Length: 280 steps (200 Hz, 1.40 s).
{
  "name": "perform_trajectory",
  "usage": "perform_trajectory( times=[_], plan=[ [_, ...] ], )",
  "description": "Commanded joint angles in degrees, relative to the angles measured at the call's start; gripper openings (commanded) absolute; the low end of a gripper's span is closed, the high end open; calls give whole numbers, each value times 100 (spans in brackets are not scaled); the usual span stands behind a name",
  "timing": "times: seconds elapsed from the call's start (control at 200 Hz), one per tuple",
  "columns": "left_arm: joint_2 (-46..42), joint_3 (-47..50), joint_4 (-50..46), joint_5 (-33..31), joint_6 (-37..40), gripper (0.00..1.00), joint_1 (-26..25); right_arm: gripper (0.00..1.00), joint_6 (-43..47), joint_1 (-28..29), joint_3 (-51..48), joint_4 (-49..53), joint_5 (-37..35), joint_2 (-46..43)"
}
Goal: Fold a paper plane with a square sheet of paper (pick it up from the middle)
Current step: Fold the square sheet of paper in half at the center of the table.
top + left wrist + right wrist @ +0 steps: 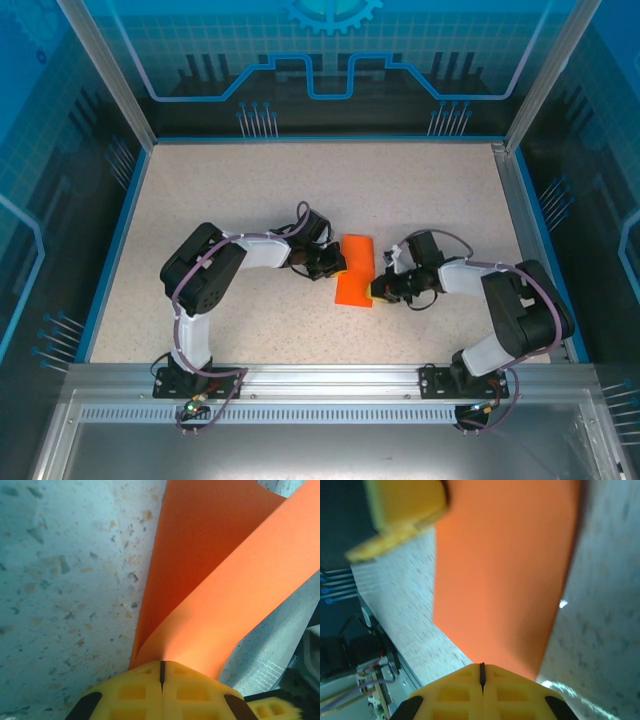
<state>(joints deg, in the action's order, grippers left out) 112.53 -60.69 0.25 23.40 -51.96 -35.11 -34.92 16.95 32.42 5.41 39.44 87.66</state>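
Left fingers (132,692): I see them pinched shut on the orange paper sheet (355,270)
Right fingers (452,695): shut but empty, sliding along its opposite edge
Sheet: folded over, mid-counter (250,190)

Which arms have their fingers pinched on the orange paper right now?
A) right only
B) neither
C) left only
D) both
C: the left fingers are shut, with the orange paper coming out from between their tips; the right fingers are shut but empty.
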Motion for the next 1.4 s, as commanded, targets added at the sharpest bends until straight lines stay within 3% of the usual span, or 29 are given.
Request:
perform_trajectory(
  times=[0.0, 0.155, 0.365, 0.725, 1.135, 1.396],
  plan=[
    [252, 82, -642, -275, 134, 0, -77, 0, -11, -270, 373, -157, 14, 131],
    [261, 66, -653, -272, 148, 0, -78, 0, 19, -429, 658, -524, 187, 802],
    [287, 83, -671, -265, 158, 0, -77, 0, 307, -515, 741, -335, -125, 1475],
    [322, 76, -737, -297, 170, 0, -80, 0, 294, -529, 1099, -28, -63, 984],
    [361, 44, -758, -279, 179, 0, -77, 0, 543, -600, 1458, 142, -384, 1886],
    [361, 45, -768, -285, 196, 0, -82, 0, 434, -616, 1688, 289, -229, 1639]
  ],
)
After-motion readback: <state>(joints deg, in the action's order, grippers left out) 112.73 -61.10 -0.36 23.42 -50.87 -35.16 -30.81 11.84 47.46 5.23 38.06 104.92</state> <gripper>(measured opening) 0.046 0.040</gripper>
